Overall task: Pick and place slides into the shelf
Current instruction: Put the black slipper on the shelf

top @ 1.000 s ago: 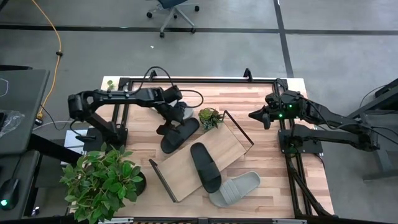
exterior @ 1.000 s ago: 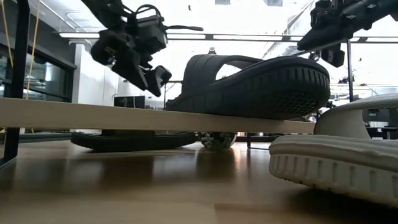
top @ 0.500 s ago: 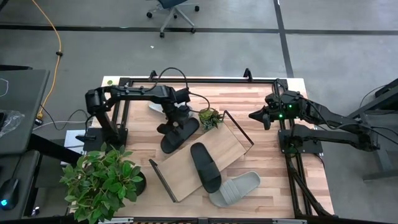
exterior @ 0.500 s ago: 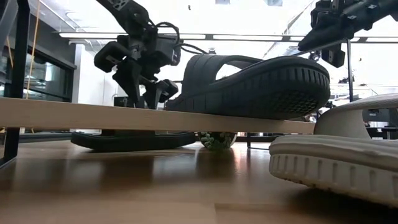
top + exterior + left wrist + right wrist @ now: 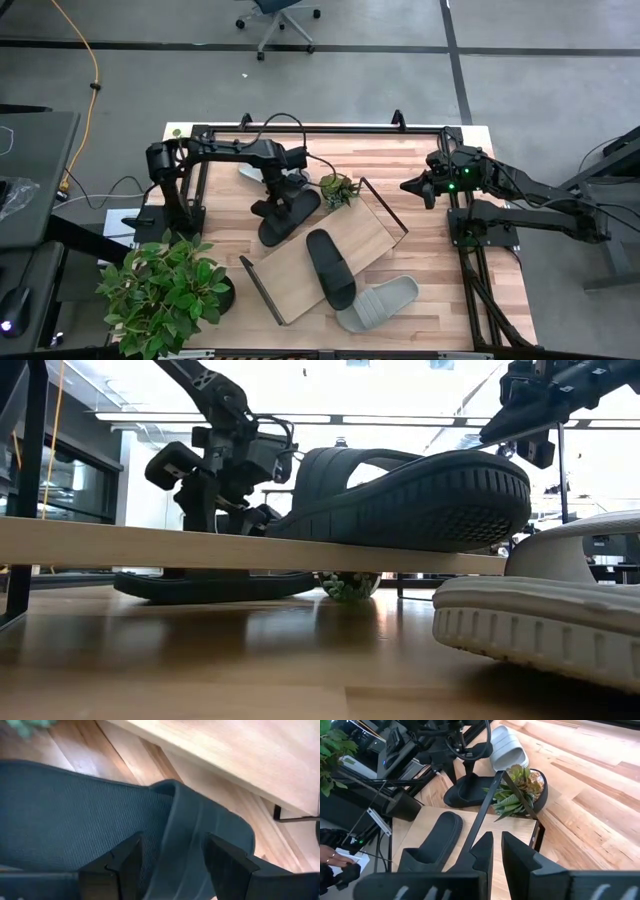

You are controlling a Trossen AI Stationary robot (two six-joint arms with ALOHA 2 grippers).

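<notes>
Low light-wood plank shelf with black end frames (image 5: 370,235), set diagonally. Matte black slide (image 5: 330,267) lying on plank; second black slide (image 5: 290,216) beside shelf; light grey slide (image 5: 378,302) on tabletop; another grey slide (image 5: 262,176) beyond.

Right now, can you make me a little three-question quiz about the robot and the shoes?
1. True or false: the open left gripper sits over the matte black slide on the table.
2. How many slides lie on the light-wood plank shelf? A) one B) three
3. Fill in: the small potted plant stands beside the shelf's ____ metal end frame.

Key: 1 true. 2 A, the black slide on the shelf. 3 black.
</notes>
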